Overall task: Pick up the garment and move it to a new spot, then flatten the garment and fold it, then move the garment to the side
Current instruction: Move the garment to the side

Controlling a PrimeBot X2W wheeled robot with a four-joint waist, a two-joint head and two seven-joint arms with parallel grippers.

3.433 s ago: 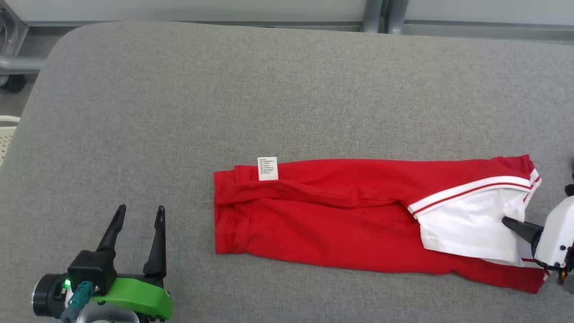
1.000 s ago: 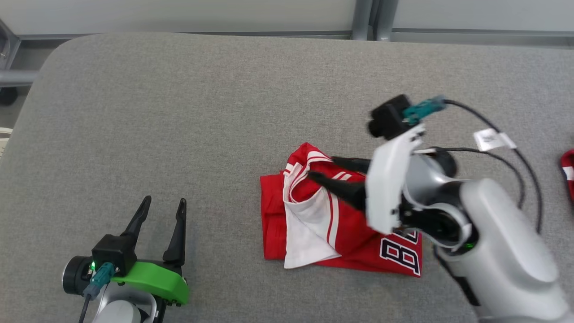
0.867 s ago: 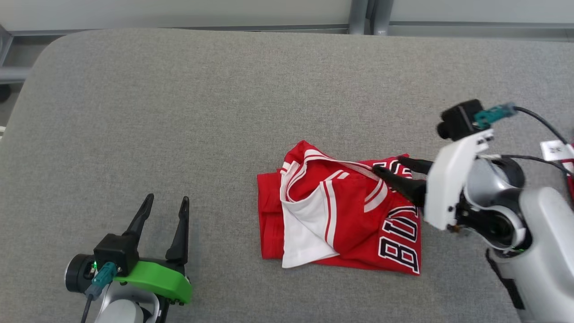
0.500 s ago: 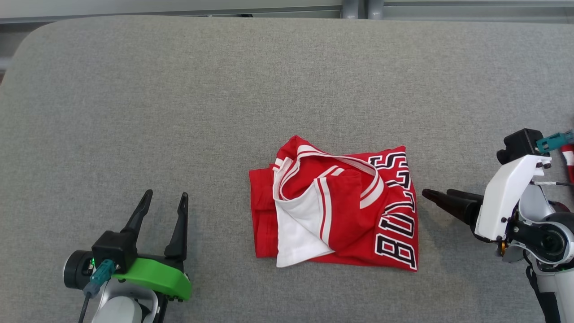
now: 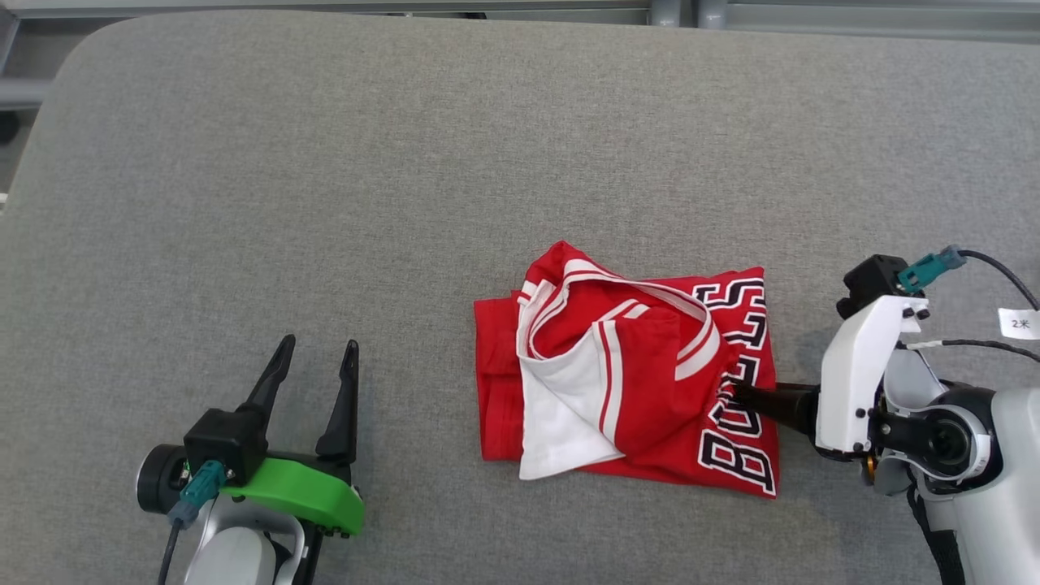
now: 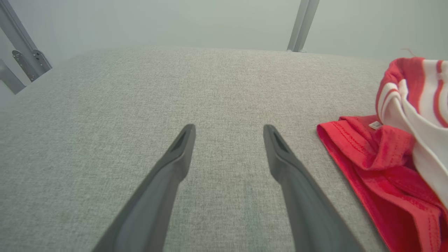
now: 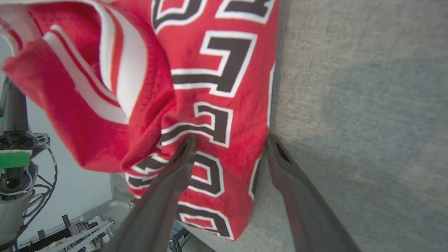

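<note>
R gripper (image 7: 229, 140) back at folded red knit jersey (image 5: 650, 390), jaws wide astride lettered edge, nothing clamped. L gripper (image 5: 318, 343) spread above grey woven pad (image 5: 325, 162).

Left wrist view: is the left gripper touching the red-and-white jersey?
No: the left gripper stands open over the bare grey fabric tabletop, with the red-and-white jersey lying apart at that view's right edge.

The garment (image 6: 385, 168) runs off the left wrist view's right edge, its lettering (image 5: 735, 459) partly covered by folds.
</note>
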